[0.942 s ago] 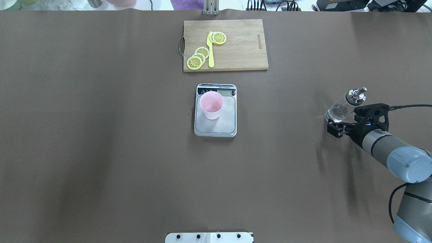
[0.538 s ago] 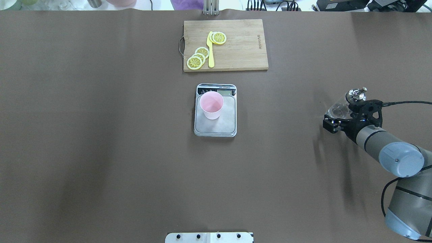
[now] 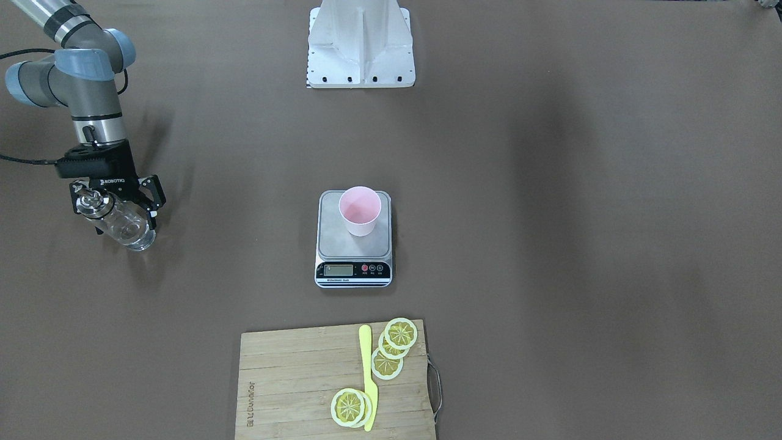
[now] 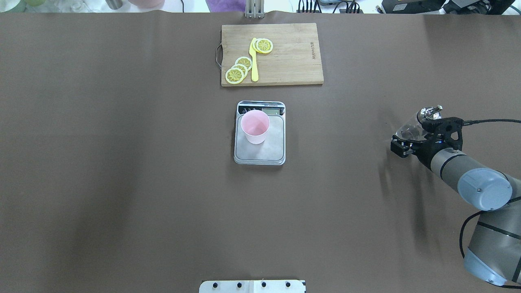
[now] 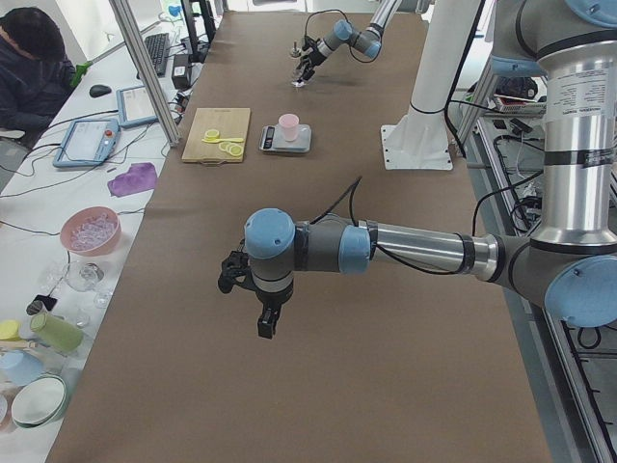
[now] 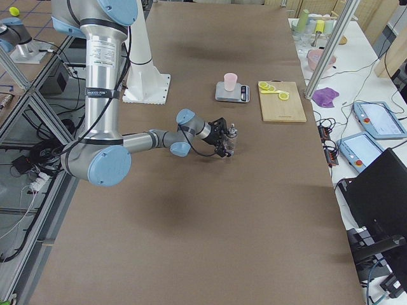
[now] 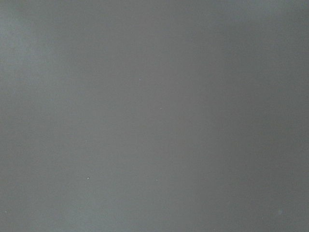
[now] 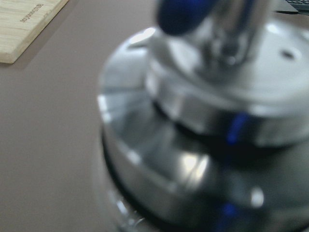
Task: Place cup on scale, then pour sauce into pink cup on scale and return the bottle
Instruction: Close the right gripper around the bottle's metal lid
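The pale pink cup (image 4: 255,127) (image 3: 360,211) stands upright on the scale (image 4: 268,152) (image 3: 353,269) at the table's middle. The clear glass bottle (image 4: 409,131) (image 3: 125,226) with its silver pourer cap (image 4: 429,113) stands on the table far to the right. My right gripper (image 4: 411,136) (image 3: 116,211) is open, its fingers wide apart on either side of the bottle, not closed on the glass. The right wrist view is filled by the blurred cap (image 8: 212,121). The sauce is too clear to make out. My left gripper (image 5: 249,301) shows only in the exterior left view; it is open.
A wooden cutting board (image 4: 293,61) with lemon slices (image 4: 238,71) and a yellow knife (image 4: 254,61) lies beyond the scale. The robot's white base (image 3: 360,43) is at the near edge. Brown table cover (image 4: 122,162) spreads all around.
My right gripper has moved forward toward the bottle, so its open fingers now straddle the bottle's body. Cup, scale and bottle have stayed put.
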Controlling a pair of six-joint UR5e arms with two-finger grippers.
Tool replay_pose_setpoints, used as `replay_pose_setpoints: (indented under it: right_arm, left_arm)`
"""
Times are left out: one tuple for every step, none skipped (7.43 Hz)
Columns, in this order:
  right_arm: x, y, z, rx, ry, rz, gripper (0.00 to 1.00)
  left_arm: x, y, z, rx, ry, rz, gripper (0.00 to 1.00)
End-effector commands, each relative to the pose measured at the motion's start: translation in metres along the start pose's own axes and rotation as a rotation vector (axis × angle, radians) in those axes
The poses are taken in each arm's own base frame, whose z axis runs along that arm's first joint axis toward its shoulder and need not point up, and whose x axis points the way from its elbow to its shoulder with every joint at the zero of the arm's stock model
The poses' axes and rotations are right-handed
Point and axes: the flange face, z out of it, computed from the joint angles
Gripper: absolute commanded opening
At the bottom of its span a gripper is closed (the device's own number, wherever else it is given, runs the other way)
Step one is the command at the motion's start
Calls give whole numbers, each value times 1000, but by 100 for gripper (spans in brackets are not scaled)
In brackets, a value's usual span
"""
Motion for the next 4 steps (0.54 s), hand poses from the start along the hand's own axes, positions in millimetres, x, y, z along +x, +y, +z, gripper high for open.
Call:
replay_pose_setpoints:
  right_arm:
    - [-5,-2,1,4,-5,2,99]
    - [-4,0,5,1,0,2,97]
    - [-7,-3,5,6,-5,5,84]
    - [-7,-3,5,4,-6,5,65]
  left_arm:
    - [0,0,0,0,0,1,98]
    - [0,0,0,0,0,1,98]
    - [0,0,0,-1,0,0,98]
    - [0,0,0,0,0,2,98]
